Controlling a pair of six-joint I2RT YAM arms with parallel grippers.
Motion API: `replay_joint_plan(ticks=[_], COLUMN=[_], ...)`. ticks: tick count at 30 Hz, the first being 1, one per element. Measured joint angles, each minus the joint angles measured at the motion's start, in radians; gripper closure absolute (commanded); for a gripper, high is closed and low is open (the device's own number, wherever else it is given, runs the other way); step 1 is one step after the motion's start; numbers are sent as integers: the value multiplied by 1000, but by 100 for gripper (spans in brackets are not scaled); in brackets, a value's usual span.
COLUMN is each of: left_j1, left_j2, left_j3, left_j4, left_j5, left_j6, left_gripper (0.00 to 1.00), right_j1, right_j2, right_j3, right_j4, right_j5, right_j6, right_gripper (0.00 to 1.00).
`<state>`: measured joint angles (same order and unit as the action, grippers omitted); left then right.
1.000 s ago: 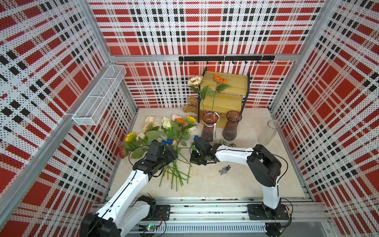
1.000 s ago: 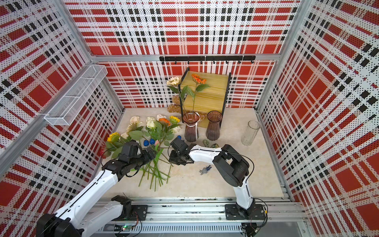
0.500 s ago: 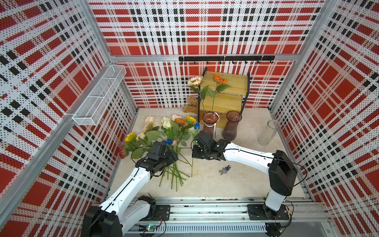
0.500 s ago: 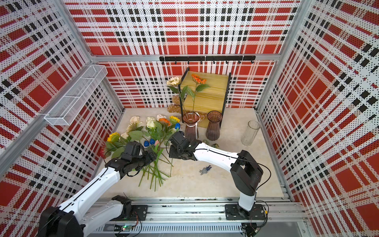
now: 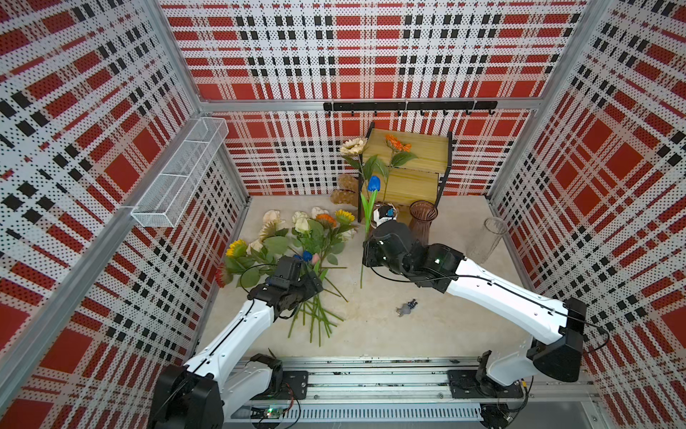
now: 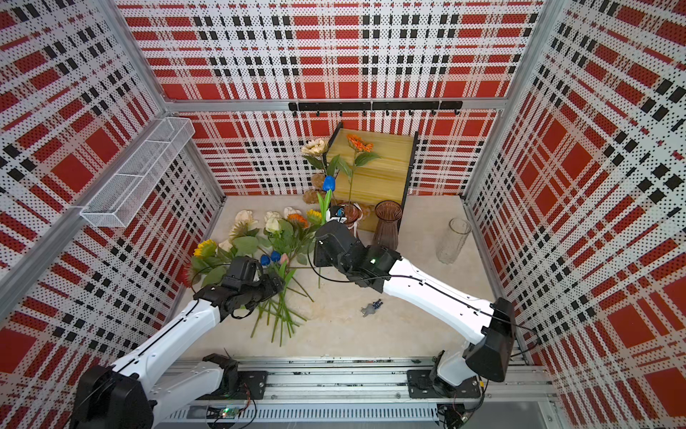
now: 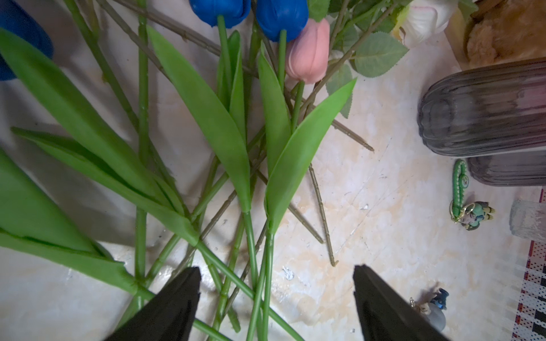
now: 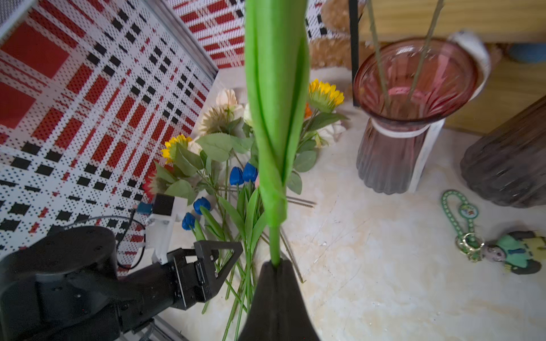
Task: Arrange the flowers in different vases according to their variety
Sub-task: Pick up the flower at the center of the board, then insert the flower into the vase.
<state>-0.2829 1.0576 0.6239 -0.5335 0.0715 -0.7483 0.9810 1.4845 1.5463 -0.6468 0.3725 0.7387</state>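
The left claw (image 7: pixel 276 283) is spread wide and grips nothing. Its fingers straddle green stems at the near end of the flower pile (image 5: pixel 308 237) on the table (image 5: pixel 427 334). Just right of the pile, the right claw (image 8: pixel 276 265) is clenched on the stem of a blue tulip (image 5: pixel 374 184), held upright beside the pink vase (image 8: pixel 390 165). That vase holds a cream sunflower (image 5: pixel 352 146) and an orange one (image 5: pixel 397 142). The brown vase (image 5: pixel 421 223) and clear cylinder (image 5: pixel 486 241) are empty.

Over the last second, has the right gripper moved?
Yes. The right gripper, shut on a blue tulip, has moved mainly up, closer to the pink vase.
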Motion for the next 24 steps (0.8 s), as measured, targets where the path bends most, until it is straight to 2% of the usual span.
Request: replay_joint_plan(ticks=[5,12,17,24], left_j1=[9,22,23,60], left_j2=[0,1,1,3], left_j3=[2,3,3,6], left_j4=[0,0,0,0], left_j5=[2,8,14,26], left_j6=[13,19,24,32], left_gripper=[13,13,13,14], right_j1=[-97,-358,-594,-892], right_j2=[-69,-249,-302,-259], right_j3=[61,65,52,7], right_j4=[-62,-124,-104,1], right_j5=[100,197,183,125], right_j6=[-90,-239,-343,-474], right_gripper=[100,100,100,100])
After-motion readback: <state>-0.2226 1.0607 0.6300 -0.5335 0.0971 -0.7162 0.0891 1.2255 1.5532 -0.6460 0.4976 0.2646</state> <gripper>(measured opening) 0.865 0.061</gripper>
